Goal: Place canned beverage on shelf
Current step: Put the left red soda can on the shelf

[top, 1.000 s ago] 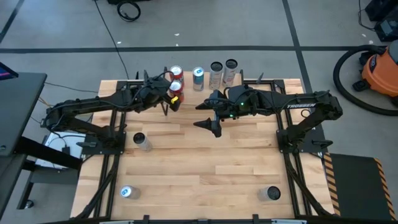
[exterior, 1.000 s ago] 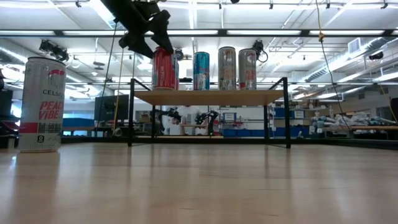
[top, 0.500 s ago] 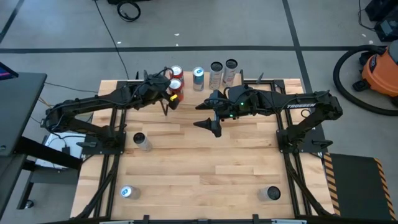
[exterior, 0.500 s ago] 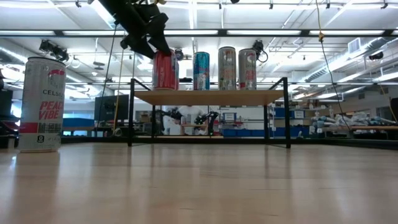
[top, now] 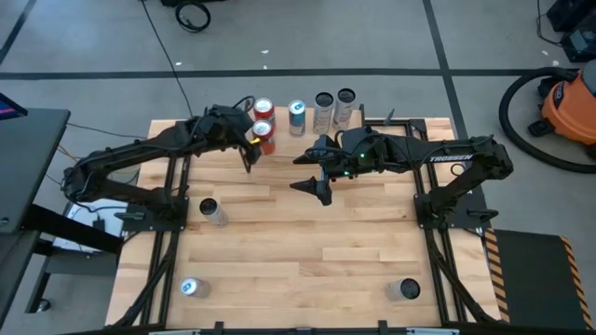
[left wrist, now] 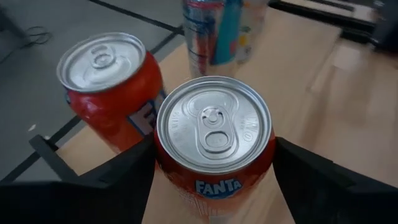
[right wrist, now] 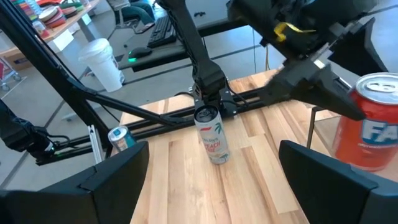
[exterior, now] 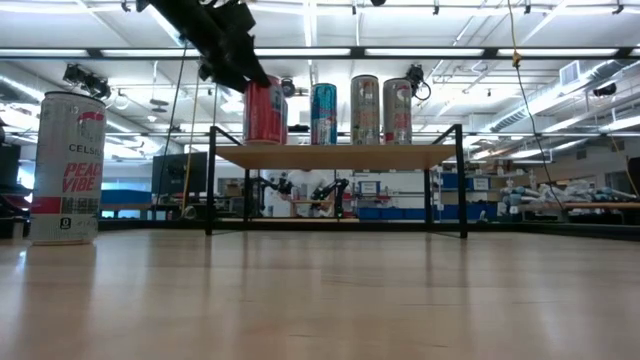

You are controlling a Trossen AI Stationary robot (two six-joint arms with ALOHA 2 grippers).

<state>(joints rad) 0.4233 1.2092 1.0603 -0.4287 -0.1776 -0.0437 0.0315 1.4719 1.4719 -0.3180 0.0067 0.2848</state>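
Between the fingers [left wrist: 124, 168] of the left gripper [left wrist: 214, 146]: the can [left wrist: 213, 127], orange Fanta, clamped on both flanks, no gap showing on either side. Reads as a grasp, not a release. Underneath it, the shelf [exterior: 340, 156], with the can's base down on the wooden board at the end nearest this arm.

Why held like this? Most likely to keep the can steady when it is lifted off the board. Side grip, wrist above and behind, so the lid left clear. Just past the gripper, on one side, a second red can [left wrist: 106, 74], close but apart. Tight spot, hence the narrow approach. Farther along the board from the hand, three taller cans [exterior: 323, 112] in a row, well clear of it.

Orientation: upright. Long axis vertical, straight up off the board, no lean visible from table height. Lid and pull tab facing up at the wrist, FANTA lettering turned back toward the arm.

Off to the side of the working hand, over open table in front of the shelf: the right gripper [top: 317, 191], fingers spread wide, holding nothing, waiting.
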